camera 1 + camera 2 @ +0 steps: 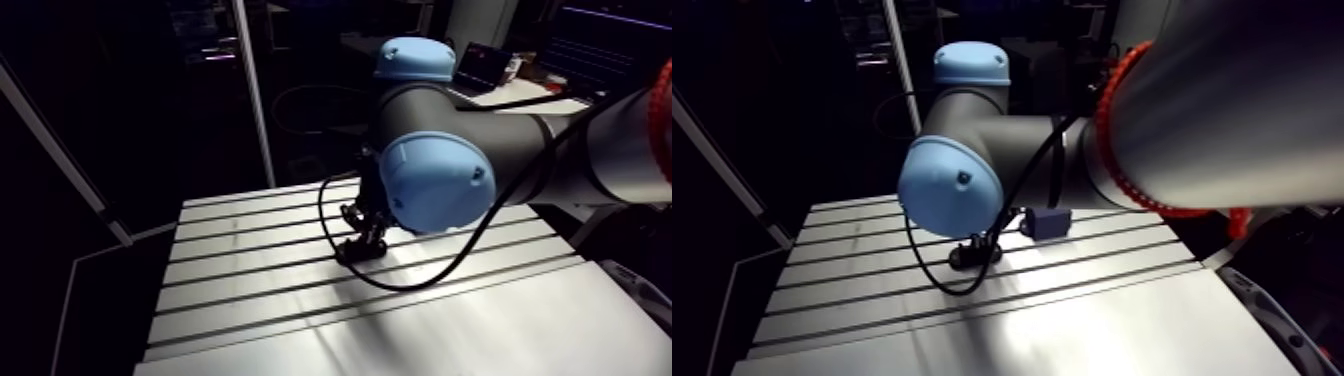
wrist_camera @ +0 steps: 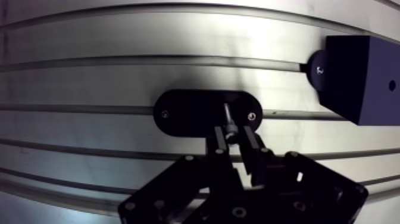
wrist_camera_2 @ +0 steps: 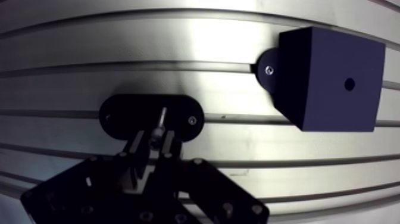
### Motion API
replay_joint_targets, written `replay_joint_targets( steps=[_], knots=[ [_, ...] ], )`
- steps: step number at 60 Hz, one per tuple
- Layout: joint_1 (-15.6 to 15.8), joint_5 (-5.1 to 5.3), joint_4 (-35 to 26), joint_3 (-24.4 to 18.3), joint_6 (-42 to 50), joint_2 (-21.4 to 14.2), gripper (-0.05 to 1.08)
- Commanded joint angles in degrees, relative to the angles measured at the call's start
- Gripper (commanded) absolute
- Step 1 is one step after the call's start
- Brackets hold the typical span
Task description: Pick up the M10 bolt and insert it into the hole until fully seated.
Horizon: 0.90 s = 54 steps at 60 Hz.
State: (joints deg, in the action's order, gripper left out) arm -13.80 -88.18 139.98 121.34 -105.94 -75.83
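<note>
In the wrist view we see the gripper point(image 2: 234, 136) low over the slotted aluminium table point(image 2: 89, 83). Its two fingers point(image 2: 219, 138) are clamped on a small silver bolt point(image 2: 228, 121). The thicker end of the bolt sits between the fingertips. The thin shank points away from the gripper, to 12 o'clock, if we count straight ahead of the gripper as 12.

The tip of the shank is over the middle part of a black oval plate point(image 2: 190, 110), which lies flat on the table just ahead of the fingers. This plate has one small bright screw point(image 2: 252, 116) near each end. We cannot tell if the tip of the bolt touches the plate or goes into it.

At about 2 o'clock from the gripper, well apart from the plate, stands a dark block point(image 3: 321, 71). A small round hole point(image 3: 349, 84) shows in its upper face. On the side of the block that is toward the plate, a round black foot point(image 3: 268, 70) touches it.

In the arm view the wrist comes down to the table, and the gripper is just above the plate. The block stands near it, at about 2 o'clock from the plate.
</note>
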Motion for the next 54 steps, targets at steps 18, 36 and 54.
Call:
replay_joint_targets(
  steps=[18, 36, 54],
  knots=[
    [0.00, 0.43, -0.51, -1.60, -0.19, -1.33, 0.94],
    [0.00, 0.61, -7.53, -7.14, -0.95, -3.83, 1.07],
    [-0.87, 0.34, -21.64, -17.28, -1.55, -3.84, 1.08]
  ],
)
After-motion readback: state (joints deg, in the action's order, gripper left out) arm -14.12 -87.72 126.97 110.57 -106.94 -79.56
